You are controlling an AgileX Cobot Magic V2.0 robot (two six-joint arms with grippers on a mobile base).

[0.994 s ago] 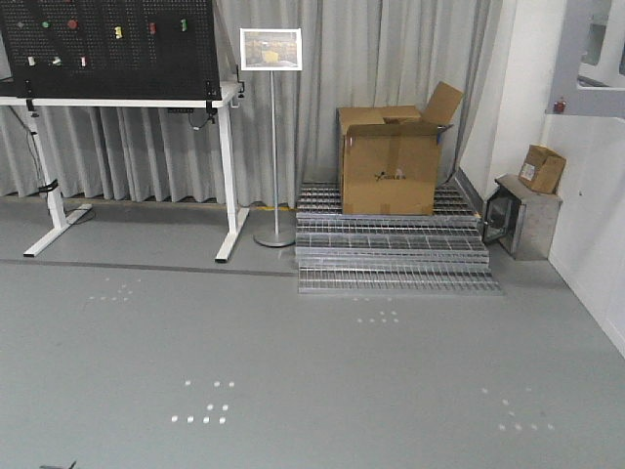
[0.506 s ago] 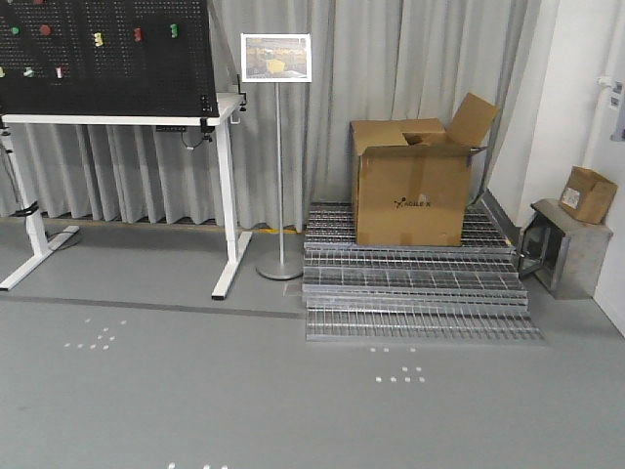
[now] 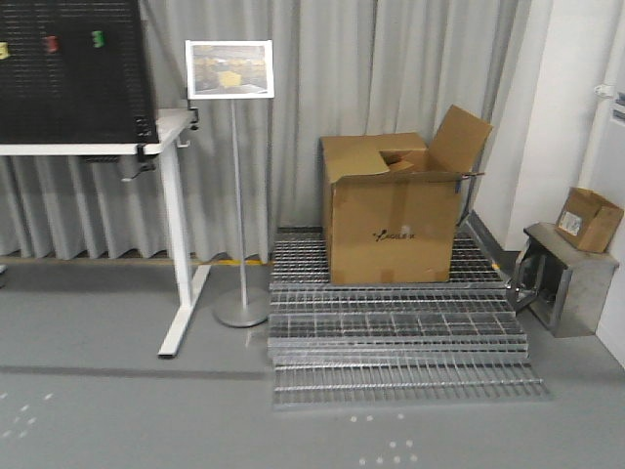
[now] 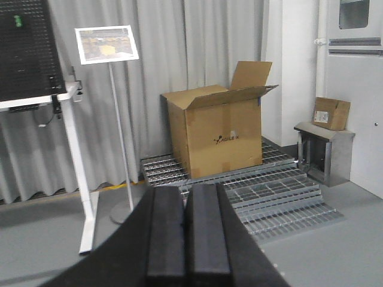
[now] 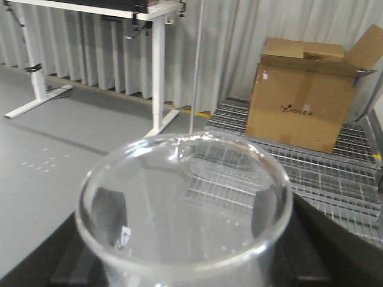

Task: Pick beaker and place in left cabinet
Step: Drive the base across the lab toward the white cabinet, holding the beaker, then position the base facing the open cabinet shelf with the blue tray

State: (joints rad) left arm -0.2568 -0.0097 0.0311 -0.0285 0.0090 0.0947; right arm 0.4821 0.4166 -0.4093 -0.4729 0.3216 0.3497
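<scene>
Between right fingers (image 5: 341, 251): clear beaker (image 5: 179, 203), spouted rim

Box (image 3: 391, 230) on grating (image 3: 400, 337), right of stand (image 3: 237, 205)

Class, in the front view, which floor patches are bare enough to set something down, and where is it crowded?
Bare floor runs in front of the desk leg, the sign stand and the metal gratings. A patch lies right of the gratings, before the steel cabinet. Crowded: the gratings carry the cardboard box, and a small carton tops the cabinet.
</scene>
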